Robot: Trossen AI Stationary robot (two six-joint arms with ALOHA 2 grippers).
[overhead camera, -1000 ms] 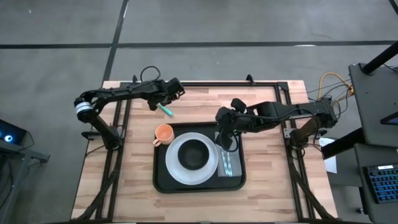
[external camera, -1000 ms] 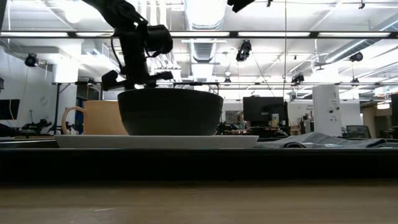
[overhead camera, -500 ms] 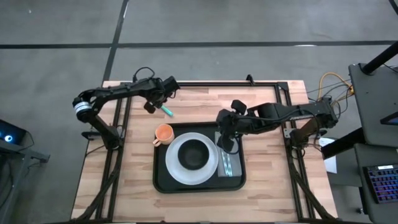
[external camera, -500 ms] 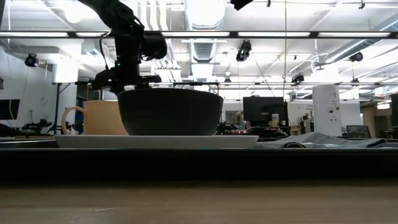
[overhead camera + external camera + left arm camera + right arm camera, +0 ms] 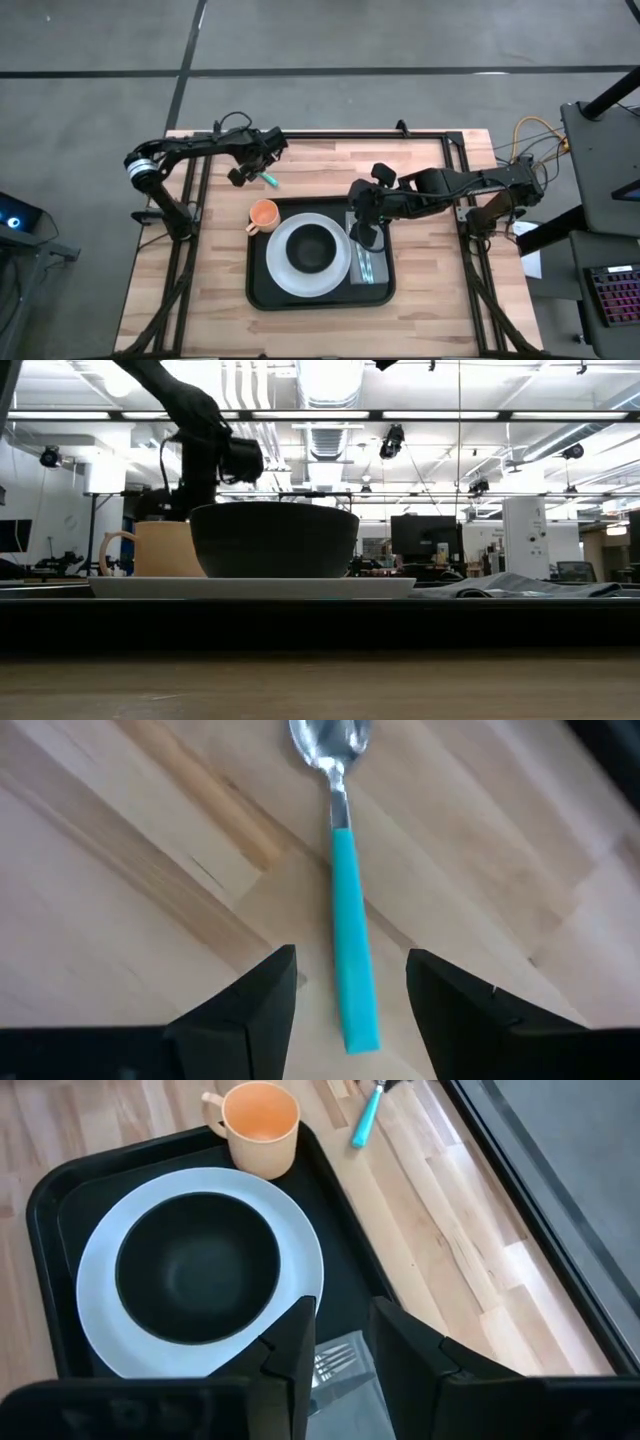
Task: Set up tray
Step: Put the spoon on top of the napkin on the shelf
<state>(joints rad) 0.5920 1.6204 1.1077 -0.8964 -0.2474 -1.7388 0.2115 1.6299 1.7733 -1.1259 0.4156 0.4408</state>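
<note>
Black tray [image 5: 262, 292], flat, rounded corners, low raised rim, sits mid-bench toward the near edge of the wood-plank bench [image 5: 430, 280]; bare wood strips open on both sides of it and along the far edge. On the tray: round white plate [image 5: 283, 270] with small black bowl [image 5: 313, 248] on top, orange cup [image 5: 263, 213] with handle in the far-left corner, folded grey napkin with fork [image 5: 366, 266] along the right rim. Teal-handled metal spoon [image 5: 343, 885] lies flat on bare wood beyond the tray, apart from it. Left pincer [image 5: 343, 995] released, fingers hovering well above the spoon's handle end, not touching. Right pincer [image 5: 338, 1348] released, hanging over the tray's right part above the napkin, holding nothing.
</note>
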